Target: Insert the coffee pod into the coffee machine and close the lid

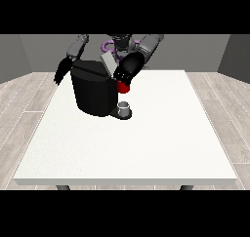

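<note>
The black coffee machine (92,90) stands on the back left part of the white table (146,143). Its grey lid (109,63) is tilted up at the top. The hand at the view's right (124,74) is at the machine's upper front, just right of the lid and directly above a red thing at the machine (123,88). A small grey thing (125,107) sits on the machine's base below the red thing. The hand at the view's left (61,73) hangs down behind the table's back left corner, away from the machine, its fingers straight.
The robot's torso (119,43) rises behind the machine. The table's front edge (127,181) is near the camera. A wooden floor surrounds the table on all sides.
</note>
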